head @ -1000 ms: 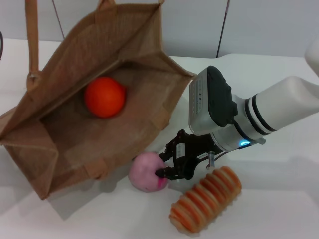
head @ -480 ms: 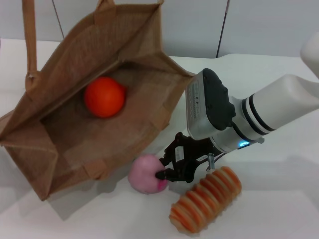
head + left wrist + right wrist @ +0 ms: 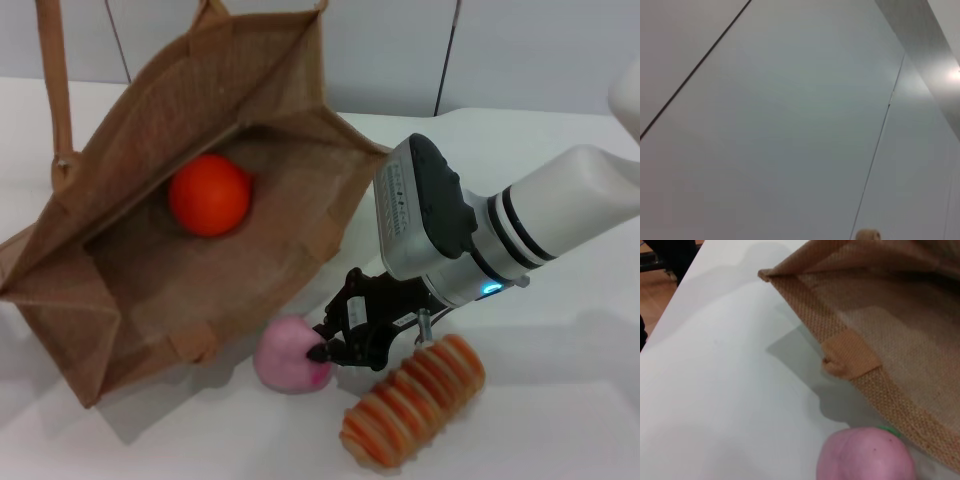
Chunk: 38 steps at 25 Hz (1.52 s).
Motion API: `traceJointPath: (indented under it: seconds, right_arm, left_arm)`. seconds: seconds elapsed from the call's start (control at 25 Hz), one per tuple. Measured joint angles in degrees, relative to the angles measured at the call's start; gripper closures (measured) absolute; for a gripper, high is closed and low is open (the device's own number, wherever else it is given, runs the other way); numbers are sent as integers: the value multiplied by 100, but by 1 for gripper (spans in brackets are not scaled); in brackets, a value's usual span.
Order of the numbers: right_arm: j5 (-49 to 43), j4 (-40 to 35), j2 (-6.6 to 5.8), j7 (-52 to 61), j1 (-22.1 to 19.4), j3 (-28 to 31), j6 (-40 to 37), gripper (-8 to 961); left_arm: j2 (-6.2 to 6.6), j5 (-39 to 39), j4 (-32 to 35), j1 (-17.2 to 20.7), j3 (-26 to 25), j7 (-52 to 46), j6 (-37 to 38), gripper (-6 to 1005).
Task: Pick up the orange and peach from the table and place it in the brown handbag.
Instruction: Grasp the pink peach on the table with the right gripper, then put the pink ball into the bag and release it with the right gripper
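The brown handbag (image 3: 150, 290) lies open on the white table, its mouth facing me. The orange (image 3: 209, 194) rests inside it. The peach (image 3: 288, 355) sits on the table just outside the bag's front rim; the right wrist view shows it close up (image 3: 866, 456), with its green stem against the bag's edge (image 3: 850, 357). My right gripper (image 3: 327, 337) is low on the peach's right side, nearly closed, with its black fingertips (image 3: 320, 352) touching the peach. My left gripper is out of view; the left wrist view shows a wall and a small tan thing at its bottom edge.
An orange-and-cream ribbed cylinder (image 3: 412, 400) lies on the table right of the peach, just under my right wrist. One bag handle (image 3: 52, 70) rises out of the top left of the head view. White table (image 3: 560, 400) extends to the right.
The peach has shifted slightly left and nearer to me, with the right gripper following against it. The bag's raised handle has moved a little left. The orange has not moved.
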Motion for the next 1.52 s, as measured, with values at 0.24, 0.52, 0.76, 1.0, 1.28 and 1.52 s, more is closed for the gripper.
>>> traceJointPath:
  seconds: [0.24, 0.52, 0.76, 1.0, 1.28, 1.52]
  right_arm:
    - [2, -114, -19, -1, -9, 35, -167, 802]
    - [14, -638, -22, 6, -189, 165, -865, 822]
    - [20, -1361, -21, -18, -437, 352, -1955, 824]
    - [160, -1735, -20, -279, -483, 570, -2894, 832]
    - [825, -1738, -2, -742, -375, 564, -2886, 833]
    - [972, -1221, 19, -781, -92, 595, -1559, 834]
  left_arm:
    - [6, 1, 2, 24, 0, -5, 0, 880]
    - [9, 1, -9, 80, 15, 26, 18, 879]
    - [-1, 116, -14, 90, 50, 41, 112, 880]
    - [-19, 240, -16, 33, 53, 43, 224, 880]
    - [-50, 506, -20, -230, 60, 46, 228, 881]
    - [-55, 789, -153, -499, 69, 48, 206, 880]
